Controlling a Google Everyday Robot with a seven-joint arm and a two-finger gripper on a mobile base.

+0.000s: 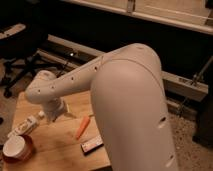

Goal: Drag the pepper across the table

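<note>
The pepper [83,127] is a slim orange-red tapered piece lying slantwise on the light wooden table [60,150], near its middle. My white arm fills the right of the view and reaches left over the table. The gripper [55,114] hangs below the wrist, well above the table, about a hand's width left of the pepper and apart from it. The wrist covers most of the gripper.
A rectangular box with a pale pinkish top and dark sides lies just in front of the pepper. A white packet [25,127] and a red-and-white cup [17,148] sit at the table's left. An office chair [20,65] stands behind, on the floor to the left.
</note>
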